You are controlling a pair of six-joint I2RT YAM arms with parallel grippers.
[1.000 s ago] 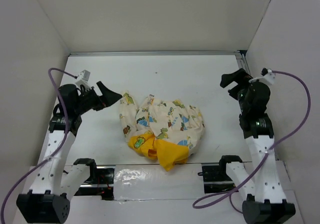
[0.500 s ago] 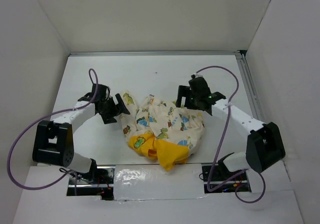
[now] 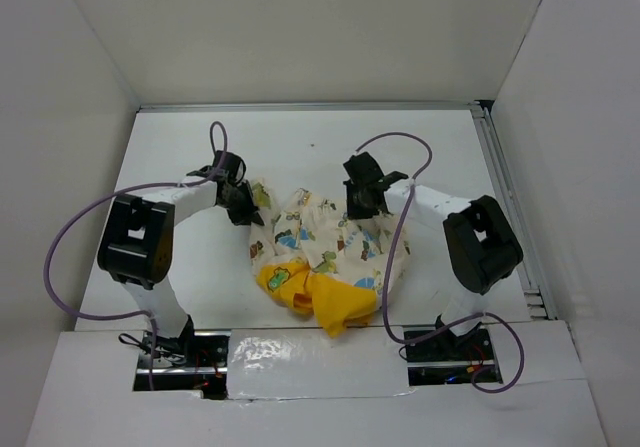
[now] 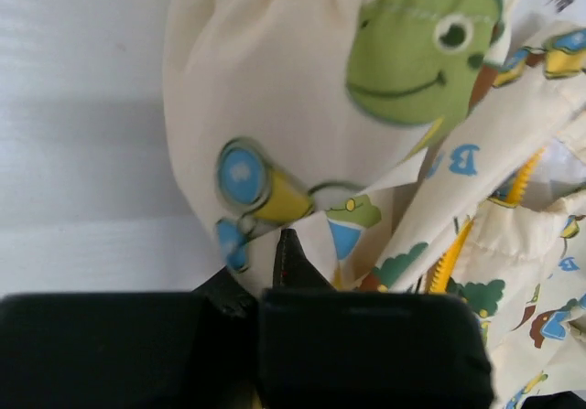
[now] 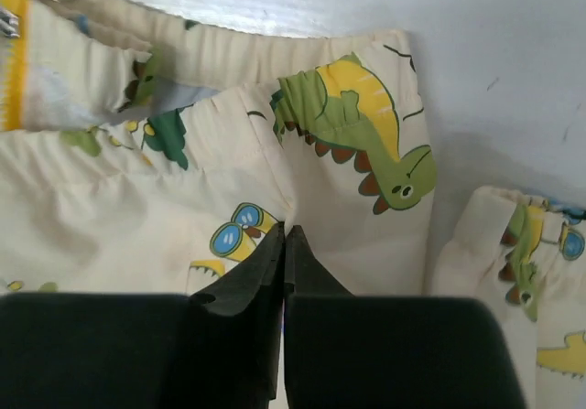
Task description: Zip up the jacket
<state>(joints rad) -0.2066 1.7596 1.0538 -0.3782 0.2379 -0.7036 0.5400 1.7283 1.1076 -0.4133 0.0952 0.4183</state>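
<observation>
The jacket lies crumpled mid-table, cream with cartoon animals, its yellow hood bunched at the near side. My left gripper is at the jacket's upper left edge. In the left wrist view it is shut on a fold of the jacket, with cloth draped over one finger; yellow zipper teeth run to the right. My right gripper rests on the jacket's upper right part. Seen from the right wrist, it is shut, pinching a crease of the jacket.
White walls enclose the white table on three sides. A metal rail runs along the right edge. Purple cables loop above both arms. A taped ledge with the arm bases lies just near of the hood.
Both arms swung in from the table's sides onto the jacket's far edge. Both grippers went from open to shut on the cloth. The jacket has barely shifted.
</observation>
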